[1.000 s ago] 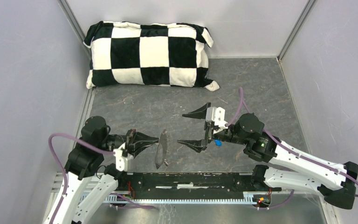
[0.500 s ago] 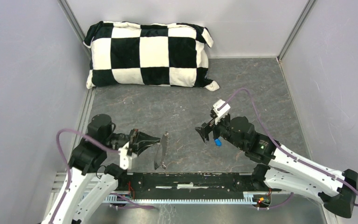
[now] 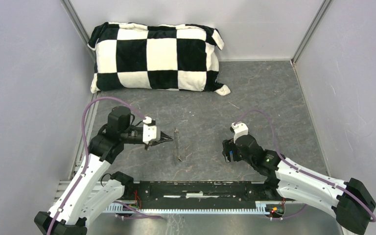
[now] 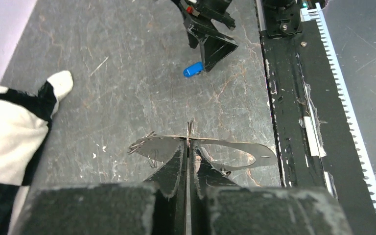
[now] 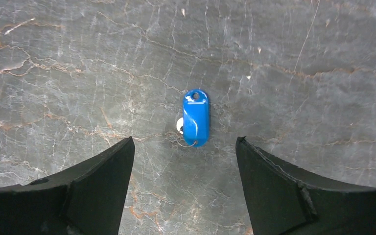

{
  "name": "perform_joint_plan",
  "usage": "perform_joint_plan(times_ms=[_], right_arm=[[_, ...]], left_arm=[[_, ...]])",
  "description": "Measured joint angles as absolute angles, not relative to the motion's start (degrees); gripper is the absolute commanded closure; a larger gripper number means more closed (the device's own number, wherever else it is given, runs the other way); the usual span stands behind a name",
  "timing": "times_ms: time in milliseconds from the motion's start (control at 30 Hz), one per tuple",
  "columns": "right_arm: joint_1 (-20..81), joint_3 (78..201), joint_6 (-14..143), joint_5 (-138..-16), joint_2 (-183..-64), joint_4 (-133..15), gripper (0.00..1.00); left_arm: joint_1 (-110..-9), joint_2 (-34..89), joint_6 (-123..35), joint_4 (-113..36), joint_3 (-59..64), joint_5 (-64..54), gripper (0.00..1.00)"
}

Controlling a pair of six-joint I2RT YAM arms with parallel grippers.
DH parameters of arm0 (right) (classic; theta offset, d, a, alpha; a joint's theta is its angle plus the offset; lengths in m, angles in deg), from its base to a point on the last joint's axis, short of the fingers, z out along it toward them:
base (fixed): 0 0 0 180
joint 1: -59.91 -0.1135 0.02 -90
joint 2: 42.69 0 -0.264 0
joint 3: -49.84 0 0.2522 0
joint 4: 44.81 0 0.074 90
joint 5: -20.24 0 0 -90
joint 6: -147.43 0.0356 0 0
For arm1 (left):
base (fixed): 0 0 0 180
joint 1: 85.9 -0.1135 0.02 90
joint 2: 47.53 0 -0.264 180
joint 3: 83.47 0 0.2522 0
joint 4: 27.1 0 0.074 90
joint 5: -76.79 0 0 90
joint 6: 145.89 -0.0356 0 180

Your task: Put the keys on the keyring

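Our left hand [image 4: 188, 152] pinches the keyring [image 4: 225, 142] tight; our right hand [image 5: 185, 142] hangs spread apart over the blue key [image 5: 196, 117].

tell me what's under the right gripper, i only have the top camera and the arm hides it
observer: a blue key lies flat on the table, between the open fingers of the right gripper
operator: touching either finger
observer: no, bare table shows on both sides of it
operator: does the left gripper have the ring
observer: yes, its wrist camera shows the fingers shut on the ring's wire
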State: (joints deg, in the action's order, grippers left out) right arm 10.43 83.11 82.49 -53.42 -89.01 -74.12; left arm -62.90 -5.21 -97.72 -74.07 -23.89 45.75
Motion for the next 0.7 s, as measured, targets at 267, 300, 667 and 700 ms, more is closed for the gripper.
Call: perform_joint_plan(times_ms=[267,300,667,700], right_arm=[[11.2,77.7,87.3,-56.9,-89.5,-70.7,0.33],[11.2,77.4,87.5,-56.9,-89.4,-70.4,0.33],[13.5,76.7,89.5,-57.7,-93.8,-62.3,0.46],[13.9,76.7,89.4,-57.7,-94.6,-61.4,0.49]], left_arm=[[-62.9,-4.5,-93.0,-73.7,-23.9,42.2,0.98],[-62.9,-4.5,-92.9,-73.7,-23.9,42.1,0.98],[-62.9,-3.6,-91.7,-73.7,-23.5,40.8,0.98],[-62.9,-3.1,-91.3,-73.7,-23.4,40.7,0.98]])
